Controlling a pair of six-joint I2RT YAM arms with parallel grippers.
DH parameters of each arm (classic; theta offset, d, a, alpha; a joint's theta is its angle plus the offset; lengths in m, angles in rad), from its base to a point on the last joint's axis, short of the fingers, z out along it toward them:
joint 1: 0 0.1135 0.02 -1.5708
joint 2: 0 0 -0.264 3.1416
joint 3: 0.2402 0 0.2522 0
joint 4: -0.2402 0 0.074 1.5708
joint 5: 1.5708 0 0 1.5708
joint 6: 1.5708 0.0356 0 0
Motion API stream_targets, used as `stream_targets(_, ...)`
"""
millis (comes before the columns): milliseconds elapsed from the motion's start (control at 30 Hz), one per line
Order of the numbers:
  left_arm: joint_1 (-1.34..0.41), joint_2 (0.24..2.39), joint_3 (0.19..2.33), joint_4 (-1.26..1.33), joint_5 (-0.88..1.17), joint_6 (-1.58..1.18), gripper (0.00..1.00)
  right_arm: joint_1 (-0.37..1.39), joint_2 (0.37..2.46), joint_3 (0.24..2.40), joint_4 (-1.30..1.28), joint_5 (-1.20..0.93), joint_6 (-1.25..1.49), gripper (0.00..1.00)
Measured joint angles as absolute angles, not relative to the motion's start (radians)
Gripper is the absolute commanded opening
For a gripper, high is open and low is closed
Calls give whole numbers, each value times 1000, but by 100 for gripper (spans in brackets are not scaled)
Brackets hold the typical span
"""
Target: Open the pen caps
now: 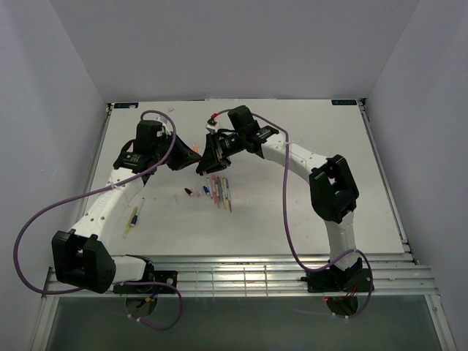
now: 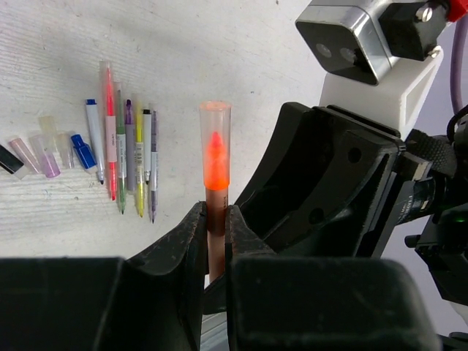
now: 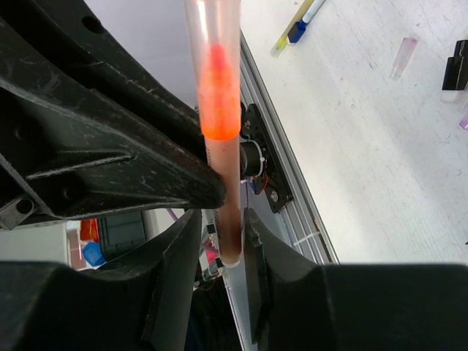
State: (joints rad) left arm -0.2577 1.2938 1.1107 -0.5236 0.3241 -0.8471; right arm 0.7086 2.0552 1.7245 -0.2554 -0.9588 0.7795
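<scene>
I'm watching the left gripper pinching the orange pen by its barrel, with the cap pointing straight out past the fingertips. The right gripper is straddling the barrel's tail, fingers spread, so the cap is lying farther along the pen.

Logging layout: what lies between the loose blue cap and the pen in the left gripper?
A row of pens lying side by side, shown in the left wrist view.
</scene>
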Motion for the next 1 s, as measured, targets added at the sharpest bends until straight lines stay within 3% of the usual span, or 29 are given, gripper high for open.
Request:
stream_targets(100,-258,1294,1111,-523,324,-855,0,709,2056,1720,-255,-950,782,29)
stream_targets(233,-258,1294,1110,-522,324,-864,0,709,2059,1721,-251,-944,781,8)
stream_targets(367,-257,1293,1098,-519,322,-866,2,710,2069,1725,-260,-944,775,8)
stream_targets(400,-257,1293,1094,-518,322,-865,21,710,2069,1725,-265,-944,772,8)
stream_targets(433,-258,1293,1092,-520,322,-865,31,710,2070,1725,-274,-941,766,8)
stream_targets(500,-258,1293,1092,-525,318,-855,48,712,2069,1725,-284,-939,756,8)
stream_targets(533,-258,1293,1092,-524,314,-849,51,712,2069,1725,-292,-937,752,8)
stream_targets(700,-258,1298,1126,-552,282,-839,54,714,2067,1693,-318,-937,725,8)
stream_targets(1000,-257,1333,1156,-558,265,-831,49,714,2064,1637,-349,-939,701,8)
